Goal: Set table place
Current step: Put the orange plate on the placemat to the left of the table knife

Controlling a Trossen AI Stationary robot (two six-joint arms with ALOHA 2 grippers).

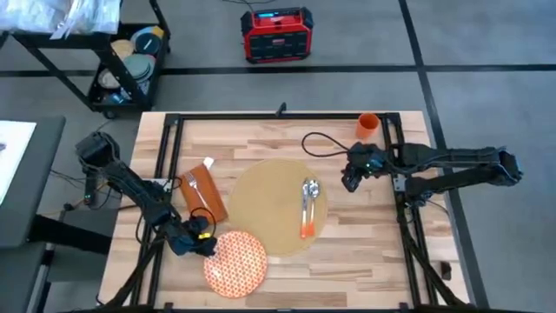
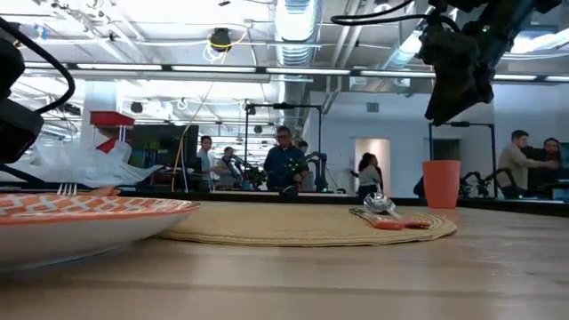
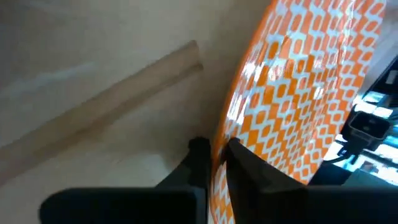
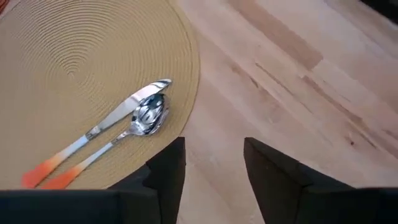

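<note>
In the left wrist view the orange-patterned plate [image 3: 298, 93] ran off the picture at twelve and six o'clock, and its rim hid between the left claw [image 3: 214, 155] fingers. The low view cut that plate [image 2: 80, 218] off at nine o'clock. The fork [image 2: 67, 188] showed only its tines there. The people [image 2: 284, 164] beyond the desk [image 2: 356, 276] were small but easy to tell apart.

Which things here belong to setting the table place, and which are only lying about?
Belong:
placemat
plate, its rim held by the left gripper
napkin
knife and spoon
cup
right gripper, open, above the table

Lying about:
red box on the floor
cart
</note>
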